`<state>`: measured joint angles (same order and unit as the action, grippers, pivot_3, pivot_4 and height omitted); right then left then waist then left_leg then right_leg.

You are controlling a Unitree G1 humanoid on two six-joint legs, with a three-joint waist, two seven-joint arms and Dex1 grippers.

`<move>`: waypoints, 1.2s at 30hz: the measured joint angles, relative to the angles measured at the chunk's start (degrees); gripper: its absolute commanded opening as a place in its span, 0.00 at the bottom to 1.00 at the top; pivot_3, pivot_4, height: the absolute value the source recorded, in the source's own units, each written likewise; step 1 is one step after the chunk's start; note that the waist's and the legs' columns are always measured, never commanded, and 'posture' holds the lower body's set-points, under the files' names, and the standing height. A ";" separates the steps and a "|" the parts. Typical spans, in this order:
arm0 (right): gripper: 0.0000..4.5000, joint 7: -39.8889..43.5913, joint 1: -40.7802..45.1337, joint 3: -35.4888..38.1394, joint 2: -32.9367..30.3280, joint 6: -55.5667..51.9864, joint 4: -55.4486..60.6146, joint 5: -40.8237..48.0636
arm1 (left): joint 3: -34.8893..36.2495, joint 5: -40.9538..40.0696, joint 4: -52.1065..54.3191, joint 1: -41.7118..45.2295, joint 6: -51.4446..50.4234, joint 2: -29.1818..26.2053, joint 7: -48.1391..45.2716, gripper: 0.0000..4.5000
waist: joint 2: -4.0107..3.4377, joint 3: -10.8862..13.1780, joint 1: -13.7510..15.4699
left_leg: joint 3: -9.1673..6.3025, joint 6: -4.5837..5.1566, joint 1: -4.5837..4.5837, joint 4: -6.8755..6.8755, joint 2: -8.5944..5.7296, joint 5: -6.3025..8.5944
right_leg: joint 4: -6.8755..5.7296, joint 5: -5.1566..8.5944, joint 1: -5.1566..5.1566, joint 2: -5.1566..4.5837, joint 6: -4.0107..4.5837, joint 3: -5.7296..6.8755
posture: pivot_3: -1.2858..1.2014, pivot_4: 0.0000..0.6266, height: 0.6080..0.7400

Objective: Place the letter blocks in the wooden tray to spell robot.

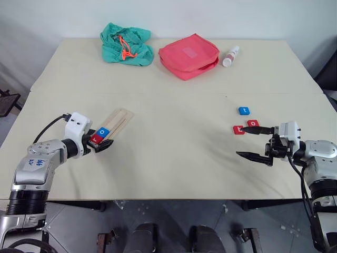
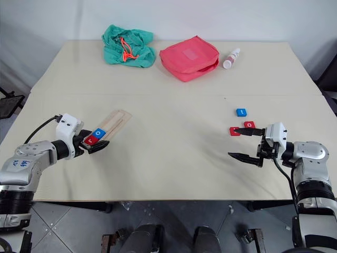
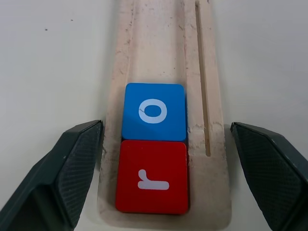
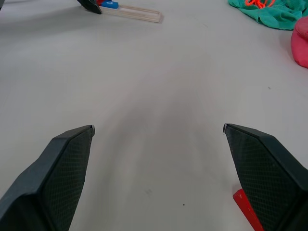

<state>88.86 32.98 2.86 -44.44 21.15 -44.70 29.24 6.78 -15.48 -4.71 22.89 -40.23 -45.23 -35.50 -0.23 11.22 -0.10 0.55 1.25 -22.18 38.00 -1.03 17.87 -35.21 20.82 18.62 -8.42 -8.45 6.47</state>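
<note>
Counter first: a wide pale top, with clutter along the far edge that I can ignore. On my left side the wooden tray lies at a slant, its near end sitting between the two fingers of the left hand. That hand is spread apart and clamped on nothing; in its wrist view the fingers flank the tray without touching it. Two letter blocks already sit in the groove at that end, the red r and the blue o touching it, so I judge the word is two letters in.

Over on my right, the right hand hangs wide apart and empty just beside the remaining three blocks: the blue t farthest out, a red o and a second red block beside it, which I take to be the b, though its letter is too small for me to read.

The step in hand is grasping the tray with the left hand. The next move calls for closing the left hand on the tray and moving it right, toward the middle, while the right hand waits.
</note>
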 measured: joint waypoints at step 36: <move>1.00 -0.02 -7.33 4.14 -1.57 -1.65 7.11 -0.23 | -22.67 6.73 -5.70 16.93 20.55 14.49 -24.23 0.76 | 0.02 0.01 0.42 | 0.01 0.07 -0.09 0.11 -0.11 -0.03 | -0.18 0.00 0.04 -0.08 0.00 0.13 | 0.52 0.24 1.00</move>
<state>88.83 25.65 6.99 -46.01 19.50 -37.59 29.01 -15.89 -8.75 -10.42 39.83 -19.68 -30.73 -59.74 -0.22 11.23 0.31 0.56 1.32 -22.27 38.11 -1.15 17.84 -35.38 20.82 18.66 -8.50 -8.45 6.59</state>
